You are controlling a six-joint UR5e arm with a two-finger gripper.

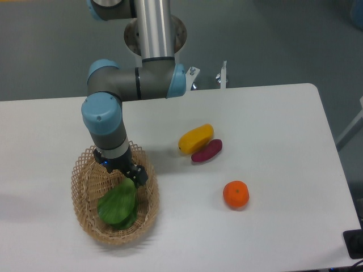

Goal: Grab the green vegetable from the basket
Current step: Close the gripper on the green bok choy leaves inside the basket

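While basketed: one green vegetable (117, 205).

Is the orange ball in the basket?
No, the orange sits on the table, far right of the basket.

High front view (table (272, 113) whole)

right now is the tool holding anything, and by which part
No, nothing. The tool is down in the basket over the bok choy's stalk end, but not closed on it.
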